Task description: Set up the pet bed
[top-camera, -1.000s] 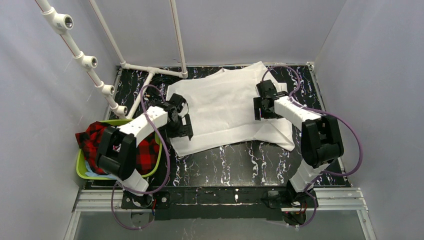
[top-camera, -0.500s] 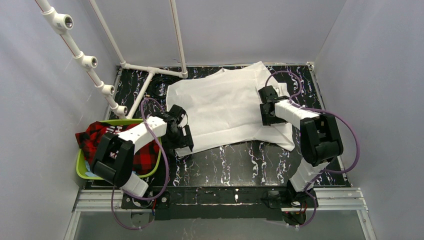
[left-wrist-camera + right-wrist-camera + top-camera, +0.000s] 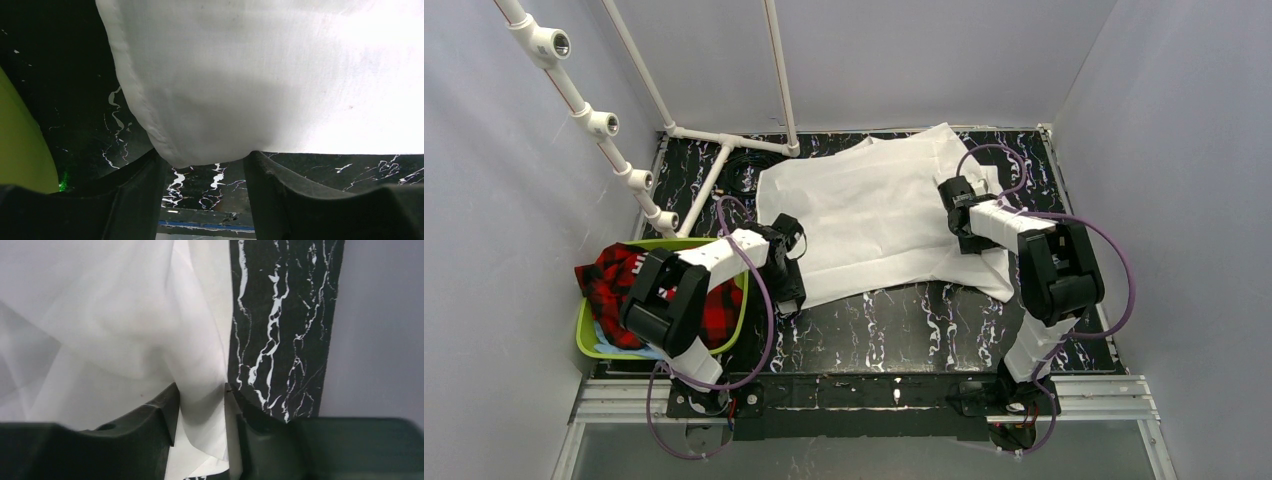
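Overhead, shows the white sheet [image 3: 874,210] spread, rumpled, over the far half of the counter [image 3: 904,320], with the left pincer [image 3: 790,292] at its near left corner and the right pincer [image 3: 966,238] at its right edge. Suggests an early stage: sheet laid out but not yet flattened or fitted, and red plaid fabric [image 3: 609,280] yet to leave the green basket [image 3: 589,335] at the left edge. Also shows a white pipe frame [image 3: 724,150] at the far left, near the sheet and likely to crowd the left arm. From the left wrist, shows the left pincer about half open, with the hemmed corner of the sheet lying in the gap, apparently unclamped, and the basket wall just to the left. From the right wrist, shows the right pincer narrowed onto a hanging fold of the sheet, not yet pinched, beside bare counter and the grey wall [image 3: 380,330].
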Robot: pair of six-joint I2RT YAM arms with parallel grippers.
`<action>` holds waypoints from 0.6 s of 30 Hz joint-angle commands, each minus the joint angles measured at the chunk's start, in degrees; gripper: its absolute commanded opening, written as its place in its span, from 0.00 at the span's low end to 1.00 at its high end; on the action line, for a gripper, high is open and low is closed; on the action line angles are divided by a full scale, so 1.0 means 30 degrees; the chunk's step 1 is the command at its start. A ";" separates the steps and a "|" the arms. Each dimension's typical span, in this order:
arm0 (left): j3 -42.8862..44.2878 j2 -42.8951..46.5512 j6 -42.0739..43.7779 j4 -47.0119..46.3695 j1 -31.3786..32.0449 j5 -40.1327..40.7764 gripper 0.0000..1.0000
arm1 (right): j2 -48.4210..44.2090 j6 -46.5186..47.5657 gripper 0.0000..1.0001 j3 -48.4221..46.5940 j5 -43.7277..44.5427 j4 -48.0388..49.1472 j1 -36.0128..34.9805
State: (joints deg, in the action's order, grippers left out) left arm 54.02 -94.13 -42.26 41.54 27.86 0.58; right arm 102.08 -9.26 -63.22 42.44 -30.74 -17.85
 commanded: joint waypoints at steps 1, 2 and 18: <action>-0.0120 -0.1191 0.0119 0.0319 0.0031 0.1270 0.51 | -0.0596 -0.1155 0.34 -0.0295 0.1400 -0.0209 0.0713; -0.0009 -0.1231 0.0157 0.0394 0.0031 0.1338 0.49 | -0.0826 -0.1275 0.26 -0.0300 0.1297 -0.0268 0.0863; -0.0655 0.1259 -0.0456 -0.2182 0.0002 0.2351 0.61 | -0.6939 -0.4260 0.01 -0.0706 -0.3481 -0.1536 0.2542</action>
State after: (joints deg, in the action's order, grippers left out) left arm 55.40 -94.56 -42.17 40.73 27.92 3.42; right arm 84.27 -17.52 -65.82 37.17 -33.85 -11.75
